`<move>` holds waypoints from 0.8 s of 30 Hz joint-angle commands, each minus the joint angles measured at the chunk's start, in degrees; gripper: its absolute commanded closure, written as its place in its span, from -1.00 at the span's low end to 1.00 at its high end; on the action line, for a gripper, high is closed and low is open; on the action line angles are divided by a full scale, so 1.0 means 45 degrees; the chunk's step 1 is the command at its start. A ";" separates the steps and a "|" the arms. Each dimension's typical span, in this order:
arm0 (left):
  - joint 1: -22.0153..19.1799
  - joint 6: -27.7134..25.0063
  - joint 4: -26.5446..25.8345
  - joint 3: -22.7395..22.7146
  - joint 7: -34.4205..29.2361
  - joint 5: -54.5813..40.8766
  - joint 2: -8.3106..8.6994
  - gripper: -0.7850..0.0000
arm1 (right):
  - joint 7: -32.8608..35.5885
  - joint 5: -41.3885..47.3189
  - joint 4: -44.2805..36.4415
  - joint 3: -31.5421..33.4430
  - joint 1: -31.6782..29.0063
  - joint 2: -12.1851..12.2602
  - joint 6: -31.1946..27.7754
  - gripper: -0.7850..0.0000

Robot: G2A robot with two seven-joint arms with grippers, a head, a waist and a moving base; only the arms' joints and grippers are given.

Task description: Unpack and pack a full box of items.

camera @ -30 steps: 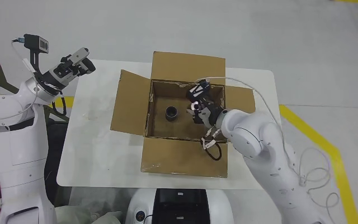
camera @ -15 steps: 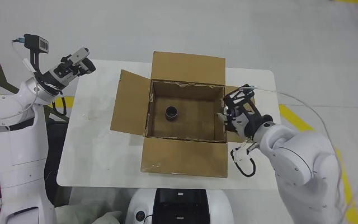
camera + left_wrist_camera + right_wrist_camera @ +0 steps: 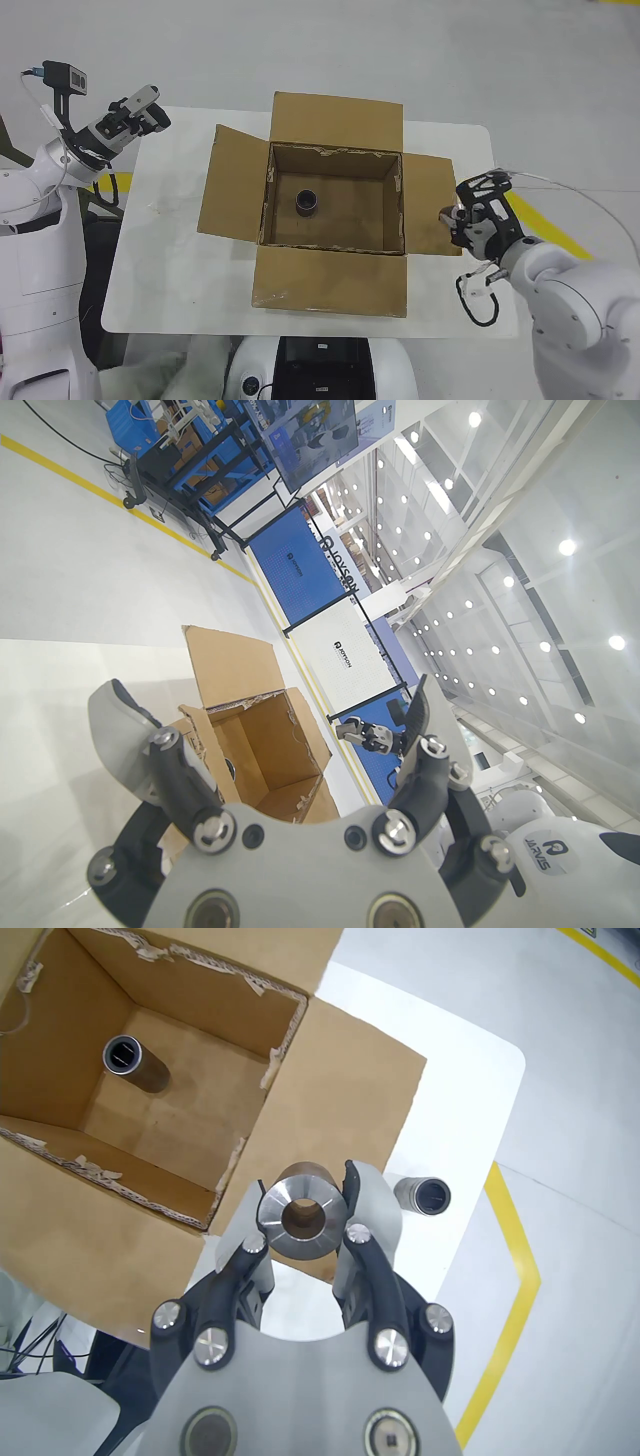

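An open cardboard box (image 3: 331, 273) stands mid-table, with one metal cylinder (image 3: 306, 204) upright on its floor, also seen from the right wrist (image 3: 134, 1064). My right gripper (image 3: 305, 1188) is shut on a second metal cylinder (image 3: 302, 1219), held above the outer edge of the box's right flap (image 3: 345, 1093). In the top view this gripper (image 3: 465, 215) is just right of the box. A third cylinder (image 3: 422, 1195) stands on the white table beyond the flap. My left gripper (image 3: 140, 108) hangs open at the table's far left corner, with nothing between its fingers (image 3: 125, 720).
The white table (image 3: 170, 260) has bare room left of the box and along its right edge (image 3: 490, 1078). All the box flaps lie folded outward. A yellow floor line (image 3: 560, 240) runs past the table's right side.
My right gripper has moved right from over the box, past the right wall to the flap's outer edge, carrying the cylinder. The left arm has not moved.
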 commanded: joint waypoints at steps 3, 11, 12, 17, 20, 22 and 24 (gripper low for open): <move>0.0000 0.0000 0.0000 0.0000 0.0000 0.0000 0.0000 -1.00 | -0.0129 0.0041 0.0000 0.0449 -0.0519 0.0071 -0.0184 1.00; 0.0000 0.0000 0.0000 0.0000 0.0000 0.0000 0.0000 -1.00 | -0.0797 -0.0134 0.0000 0.1474 -0.2011 0.0191 -0.0518 1.00; 0.0000 0.0000 0.0000 0.0000 0.0000 0.0000 0.0000 -1.00 | -0.0930 -0.0178 0.0000 0.1652 -0.2264 0.0202 -0.0524 1.00; 0.0000 0.0000 0.0000 0.0000 0.0000 0.0000 0.0000 -1.00 | -0.1700 -0.0467 0.0000 0.2439 -0.3407 0.0241 -0.0623 1.00; 0.0000 0.0000 0.0000 0.0000 0.0000 0.0000 0.0000 -1.00 | -0.2013 -0.0579 0.0000 0.2784 -0.4041 0.0254 -0.0662 1.00; 0.0000 0.0000 0.0000 0.0000 0.0000 0.0000 0.0000 -1.00 | -0.2245 -0.0586 0.0000 0.2943 -0.4389 0.0258 -0.0682 1.00; 0.0000 0.0000 0.0000 0.0000 0.0000 0.0000 0.0000 -1.00 | -0.2465 -0.0604 0.0000 0.3081 -0.4719 0.0258 -0.0663 1.00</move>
